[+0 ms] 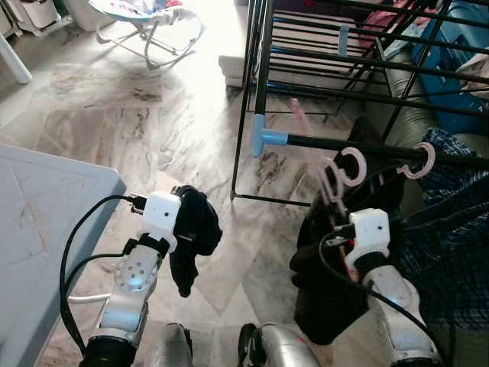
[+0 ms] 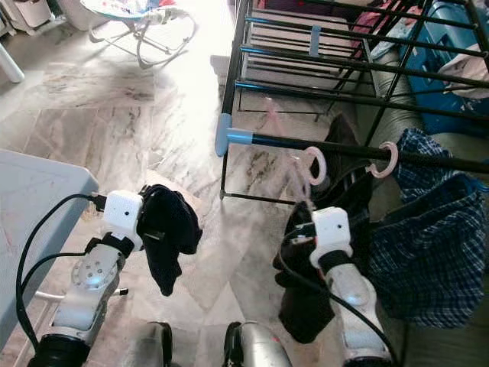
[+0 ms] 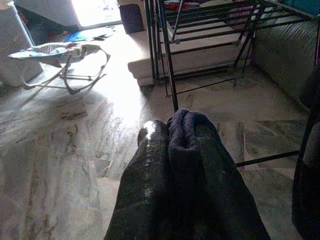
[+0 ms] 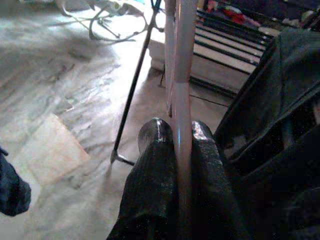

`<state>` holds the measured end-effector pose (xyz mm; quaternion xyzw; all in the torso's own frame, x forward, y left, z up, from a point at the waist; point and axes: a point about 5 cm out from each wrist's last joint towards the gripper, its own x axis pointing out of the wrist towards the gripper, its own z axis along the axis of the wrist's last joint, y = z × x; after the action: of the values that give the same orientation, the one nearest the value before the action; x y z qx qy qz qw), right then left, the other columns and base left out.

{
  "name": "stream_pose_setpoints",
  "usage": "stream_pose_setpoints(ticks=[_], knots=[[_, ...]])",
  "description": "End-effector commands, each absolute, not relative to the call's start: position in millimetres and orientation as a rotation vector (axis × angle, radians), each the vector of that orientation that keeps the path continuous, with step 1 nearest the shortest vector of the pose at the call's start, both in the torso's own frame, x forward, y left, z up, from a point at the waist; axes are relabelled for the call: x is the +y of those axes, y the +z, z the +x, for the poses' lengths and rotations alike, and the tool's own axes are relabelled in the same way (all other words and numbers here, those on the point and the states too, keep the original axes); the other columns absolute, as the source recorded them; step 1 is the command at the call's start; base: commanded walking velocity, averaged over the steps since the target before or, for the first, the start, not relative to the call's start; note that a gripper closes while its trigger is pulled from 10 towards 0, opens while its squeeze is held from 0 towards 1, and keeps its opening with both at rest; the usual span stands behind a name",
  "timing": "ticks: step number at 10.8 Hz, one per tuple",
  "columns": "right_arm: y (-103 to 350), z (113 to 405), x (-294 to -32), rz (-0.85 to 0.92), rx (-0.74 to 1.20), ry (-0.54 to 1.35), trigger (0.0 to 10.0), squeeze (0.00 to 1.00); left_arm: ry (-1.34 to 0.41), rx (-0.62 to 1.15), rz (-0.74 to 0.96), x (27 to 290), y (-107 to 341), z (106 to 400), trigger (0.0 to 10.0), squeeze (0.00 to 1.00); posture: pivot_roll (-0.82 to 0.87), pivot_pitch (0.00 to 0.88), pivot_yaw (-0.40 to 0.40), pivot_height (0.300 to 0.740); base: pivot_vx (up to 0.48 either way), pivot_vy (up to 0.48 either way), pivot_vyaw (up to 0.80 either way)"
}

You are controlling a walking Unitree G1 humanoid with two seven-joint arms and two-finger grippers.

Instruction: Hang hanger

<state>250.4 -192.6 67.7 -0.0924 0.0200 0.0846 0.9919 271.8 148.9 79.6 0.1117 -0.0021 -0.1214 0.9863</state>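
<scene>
You have two grippers, the left gripper (image 1: pixel 200 222) and the right gripper (image 4: pixel 176 131). You see two pink hanger hooks (image 1: pixel 354 166), one drying rack (image 1: pixel 263 92), one checked blue garment (image 1: pixel 447 229), one baby bouncer (image 1: pixel 145 19) and one grey table (image 1: pixel 46 222).

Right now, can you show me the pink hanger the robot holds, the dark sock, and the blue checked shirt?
Pink plastic hanger (image 4: pixel 183 100): right wrist view, on its stem above the right gripper.
Dark bunched sock (image 2: pixel 164 229): right eye view, on its middle.
Blue checked shirt (image 2: pixel 428 245): right eye view, on its hanging front.
</scene>
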Motion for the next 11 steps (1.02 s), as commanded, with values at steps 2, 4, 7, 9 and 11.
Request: stream_pose_setpoints(ticks=[2,4,7,9,11], knots=[[57.1,237.5,-196.5,-0.200,0.064,0.176,10.0,0.00,-0.253,-0.013,0.232,145.0,80.5,273.1,10.0,0.00,0.02,0.130,-0.086,0.740,-0.274,0.000,0.00],[53.2,234.9,-194.0,-0.207,0.070,0.173,10.0,0.00,-0.255,-0.016,0.234,143.3,80.7,274.8,10.0,0.00,0.01,0.126,-0.087,0.740,-0.285,0.000,0.00],[89.0,242.7,-176.4,-0.154,-0.112,0.241,10.0,0.00,-0.257,-0.019,0.237,142.7,80.8,275.5,10.0,0.00,0.01,0.124,-0.089,0.740,-0.094,0.000,0.00],[83.4,233.1,-174.7,-0.198,-0.094,0.284,10.0,0.00,-0.257,-0.018,0.236,142.2,80.4,275.7,10.0,0.00,0.01,0.123,-0.089,0.740,-0.180,0.000,0.00],[64.0,221.2,-185.3,-0.195,-0.003,0.243,10.0,0.00,-0.262,-0.018,0.236,141.8,80.2,275.8,10.0,0.00,0.01,0.125,-0.087,0.740,-0.341,0.000,0.00]])
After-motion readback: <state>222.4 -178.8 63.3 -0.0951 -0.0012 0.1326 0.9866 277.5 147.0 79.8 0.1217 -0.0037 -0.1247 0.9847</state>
